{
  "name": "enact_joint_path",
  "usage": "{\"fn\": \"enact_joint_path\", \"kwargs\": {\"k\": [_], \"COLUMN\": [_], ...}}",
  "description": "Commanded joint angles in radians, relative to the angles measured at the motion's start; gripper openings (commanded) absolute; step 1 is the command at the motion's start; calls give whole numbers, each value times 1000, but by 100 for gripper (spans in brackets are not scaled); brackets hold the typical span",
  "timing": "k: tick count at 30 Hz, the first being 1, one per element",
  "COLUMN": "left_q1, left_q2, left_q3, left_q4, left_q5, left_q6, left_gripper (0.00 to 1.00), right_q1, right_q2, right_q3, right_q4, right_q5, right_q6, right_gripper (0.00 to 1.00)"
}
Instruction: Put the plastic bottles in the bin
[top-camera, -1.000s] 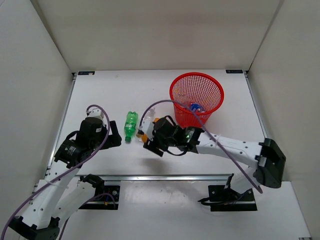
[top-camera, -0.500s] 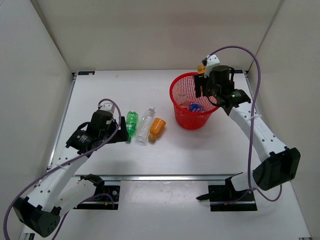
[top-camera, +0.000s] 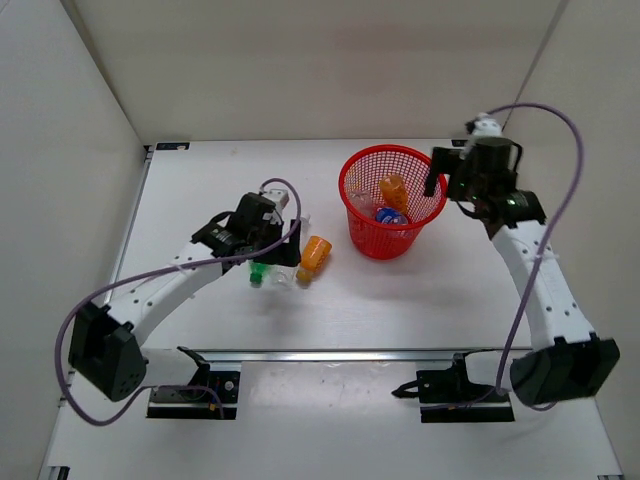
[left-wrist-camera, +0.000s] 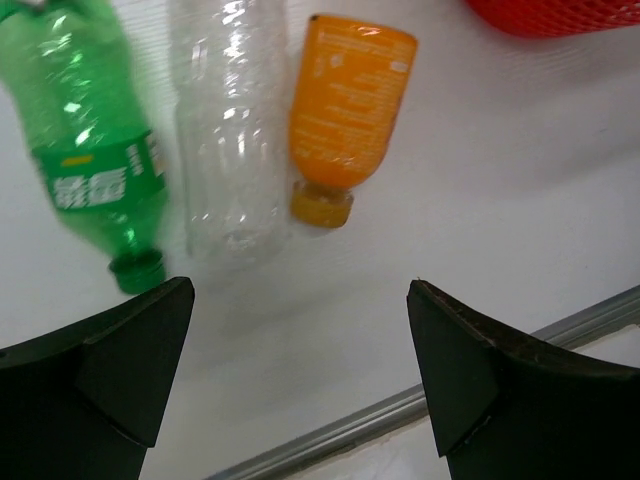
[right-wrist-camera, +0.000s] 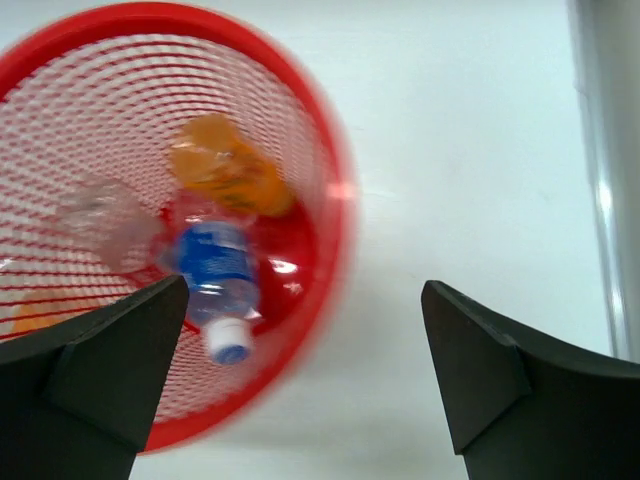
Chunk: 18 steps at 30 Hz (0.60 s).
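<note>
Green bottle (top-camera: 258, 272) half-hidden under left arm (top-camera: 168, 282).

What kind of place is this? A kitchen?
Not a kitchen, probably a robot test booth: plain white walls box in a white table, and a left arm and right arm are bolted at its near edge.

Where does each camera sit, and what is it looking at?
Top: overhead behind both arms, looking down on the table.
Left wrist: on the left arm, facing down at three lying bottles; left gripper open.
Right wrist: above the bin, looking in; right gripper open.
Shared: top and left wrist both show the orange bottle.
</note>
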Motion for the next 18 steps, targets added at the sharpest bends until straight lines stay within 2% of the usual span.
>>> {"fn": "enact_joint_path", "kwargs": {"k": [1,3,5,7,12,14,18], "left_q1": [-31,-34,-39,-54,-97,-115,-134], "left_q2": [90,131,203,246,378,426,457], "left_q3": [79,73,83,102,191,202,209], "left_q4": [129,189,243,266,263,269,295], "left_q5": [86,156,203,189,113,27,-59], "left_q6": [66,94,101,112,141,149,149], "left_gripper": [99,99,99,99,99,99,99], "right_q1": [-171,-317,-406,-468,-459,-468,-479], "right_q2": [-143,-241,-288,-331,-381,-395,-423], "right_q3": [-115,-245,-315,-368,-415,-432,-454], "right_q4": [-78,-60,-57,-72,-115,-121,-121], "right_q5": [-48,-163,-224,-243,-166,-169,-185], "right_q6": [129,135,124,107,94,89,83], "right_gripper": [99,99,99,99,99,99,99]}}
